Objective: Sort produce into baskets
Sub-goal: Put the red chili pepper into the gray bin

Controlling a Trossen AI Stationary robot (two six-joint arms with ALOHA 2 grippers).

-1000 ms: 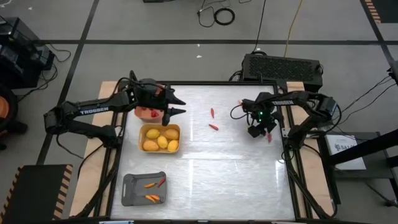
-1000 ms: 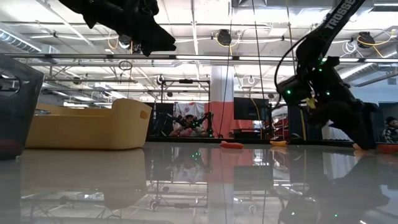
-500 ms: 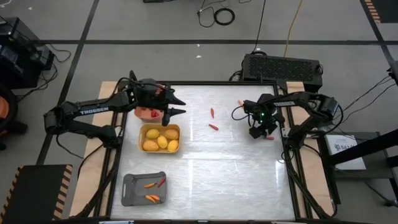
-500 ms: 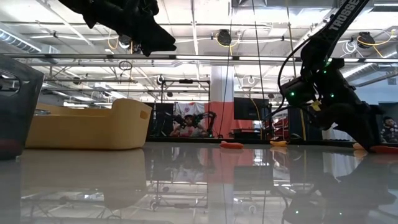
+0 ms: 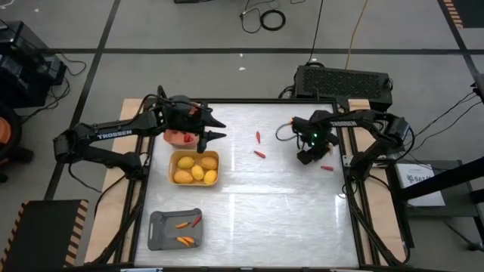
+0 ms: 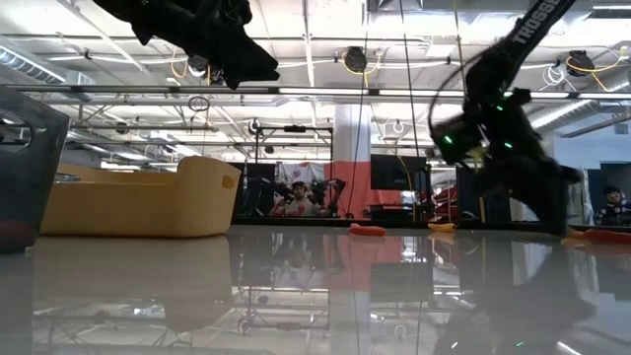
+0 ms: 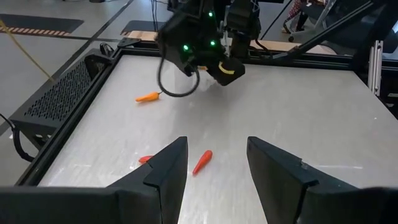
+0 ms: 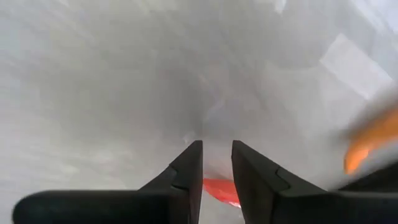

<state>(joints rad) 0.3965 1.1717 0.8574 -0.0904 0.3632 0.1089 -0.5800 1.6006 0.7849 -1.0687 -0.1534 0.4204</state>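
Right gripper near the table's far right, jaws slightly parted, empty, red stick just beside; left gripper released, over salmon basket.

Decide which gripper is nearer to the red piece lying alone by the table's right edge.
Right. The right gripper sits just beside the red piece, toward the table's middle. The left gripper hangs far across the table, over the salmon-orange basket.
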